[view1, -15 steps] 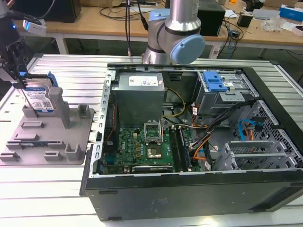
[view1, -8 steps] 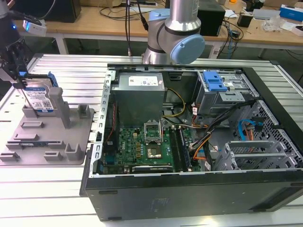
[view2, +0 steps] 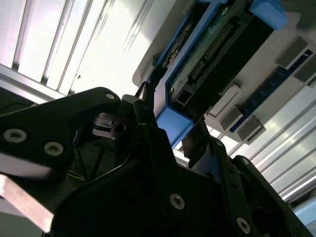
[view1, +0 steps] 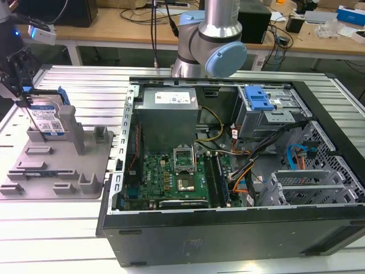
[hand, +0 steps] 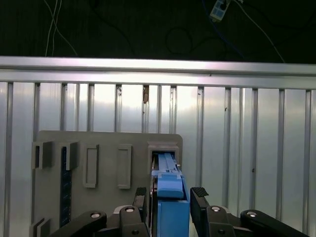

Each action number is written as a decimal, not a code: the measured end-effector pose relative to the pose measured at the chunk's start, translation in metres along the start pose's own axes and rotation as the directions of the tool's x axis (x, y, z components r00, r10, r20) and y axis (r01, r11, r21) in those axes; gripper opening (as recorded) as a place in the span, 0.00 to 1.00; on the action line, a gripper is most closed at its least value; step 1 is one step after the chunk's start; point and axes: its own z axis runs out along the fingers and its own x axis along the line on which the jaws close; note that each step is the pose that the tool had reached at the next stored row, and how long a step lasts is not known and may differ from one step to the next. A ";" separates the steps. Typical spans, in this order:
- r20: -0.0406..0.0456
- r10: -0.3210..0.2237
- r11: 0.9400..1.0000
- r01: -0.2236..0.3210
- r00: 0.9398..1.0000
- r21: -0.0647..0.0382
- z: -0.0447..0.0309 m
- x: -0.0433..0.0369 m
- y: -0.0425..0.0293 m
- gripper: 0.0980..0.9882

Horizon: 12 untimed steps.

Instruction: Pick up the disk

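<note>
The disk point(view1: 50, 121) stands on edge in a slot at the back of the grey fixture tray point(view1: 57, 171), on the exterior view's left. It is silver with a white-and-blue label and blue side rails. My gripper point(view1: 25, 100) comes down on its top edge from above. In the first wrist view the disk's blue rail point(hand: 170, 170) sits between the two black fingers point(hand: 199, 197), which press close on both sides. In the second wrist view the disk's connector end point(view2: 212, 49) shows just past the gripper point(view2: 170, 113). The gripper is shut on the disk.
An open computer case point(view1: 228, 171) with motherboard, cables and a grey drive cage with a blue latch point(view1: 259, 100) lies to the exterior view's right of the tray. The arm's base point(view1: 208, 40) stands behind it. Upright posts point(view1: 77, 134) rise from the tray beside the disk.
</note>
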 end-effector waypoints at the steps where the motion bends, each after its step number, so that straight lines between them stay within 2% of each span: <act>1: 0.000 0.000 1.000 0.000 1.000 0.000 0.0002 0.0000 0.0000 0.43; 12: 0.000 0.000 1.000 0.000 1.000 0.000 0.0023 0.0011 0.0000 0.43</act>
